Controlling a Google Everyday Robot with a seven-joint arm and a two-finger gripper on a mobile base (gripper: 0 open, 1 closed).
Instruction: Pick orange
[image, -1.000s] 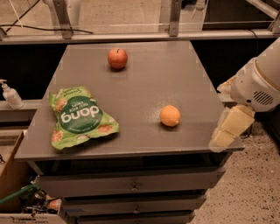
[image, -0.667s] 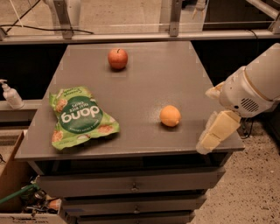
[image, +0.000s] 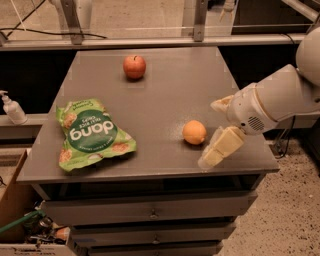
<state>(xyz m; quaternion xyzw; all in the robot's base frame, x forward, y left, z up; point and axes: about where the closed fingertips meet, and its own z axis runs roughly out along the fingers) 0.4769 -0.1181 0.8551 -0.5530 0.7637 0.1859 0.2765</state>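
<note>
The orange (image: 194, 132) sits on the grey counter (image: 165, 95) near the front right edge. The pincer (image: 210, 134) is just beside it on the right, low over the surface, fingers spread wide and gripping nothing. Red apple (image: 134, 66) at the back, green chip bag (image: 92, 134) lying flat on the left.

"dang" on green snack bag (image: 95, 136)
</note>
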